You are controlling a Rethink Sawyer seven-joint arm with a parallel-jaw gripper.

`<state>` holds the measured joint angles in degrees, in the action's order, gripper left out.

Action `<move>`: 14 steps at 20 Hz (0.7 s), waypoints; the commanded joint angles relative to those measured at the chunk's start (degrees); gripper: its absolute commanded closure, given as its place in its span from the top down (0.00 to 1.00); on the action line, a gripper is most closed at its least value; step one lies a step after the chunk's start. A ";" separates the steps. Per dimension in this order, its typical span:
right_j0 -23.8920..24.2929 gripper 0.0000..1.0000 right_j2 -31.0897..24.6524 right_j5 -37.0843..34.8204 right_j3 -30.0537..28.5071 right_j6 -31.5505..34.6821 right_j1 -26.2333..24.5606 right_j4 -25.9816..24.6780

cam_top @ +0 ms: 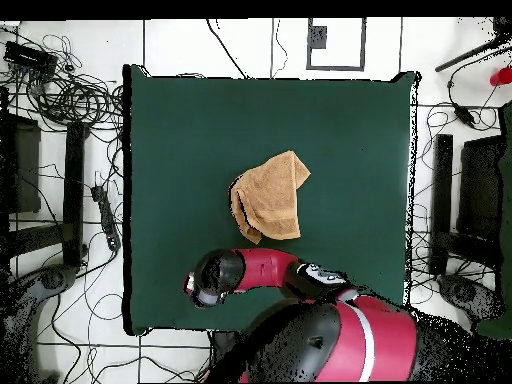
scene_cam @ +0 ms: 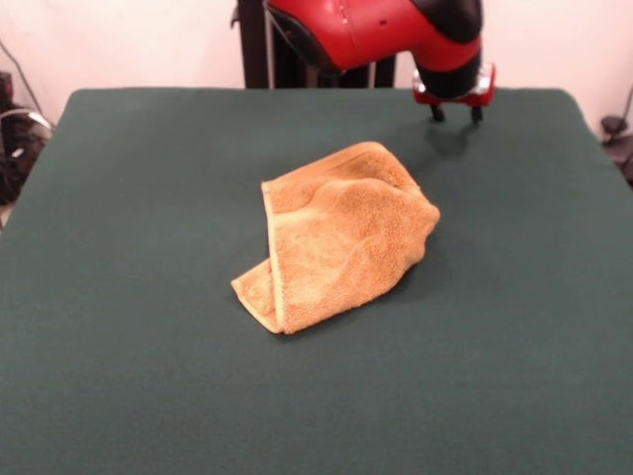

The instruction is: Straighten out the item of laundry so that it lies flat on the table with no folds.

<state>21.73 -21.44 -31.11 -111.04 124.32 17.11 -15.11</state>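
Now you are hovering the spread, empty end effector (scene_cam: 456, 114) on your side of the folded orange-tan terry towel (scene_cam: 336, 237); be aiming for its loose top corner.

Count on inspection: one towel (scene_cam: 338, 237), orange-tan, folded over itself. One counter (scene_cam: 148, 297), green-covered. One arm (scene_cam: 396, 35), red and black, carrying one gripper (scene_cam: 456, 114). No other loose items on the counter.

White tiled floor (cam_top: 180, 45) with tangled black cables (cam_top: 70, 95), pale wall (scene_cam: 138, 40).
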 commanded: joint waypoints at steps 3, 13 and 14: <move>0.75 1.00 7.37 8.61 11.24 -2.85 -5.22 -10.65; -1.12 1.00 7.55 8.29 2.34 4.05 4.43 -6.95; -1.32 1.00 7.40 8.05 1.46 4.85 5.39 -6.34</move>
<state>21.41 -20.81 -30.33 -112.05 124.29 18.84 -16.88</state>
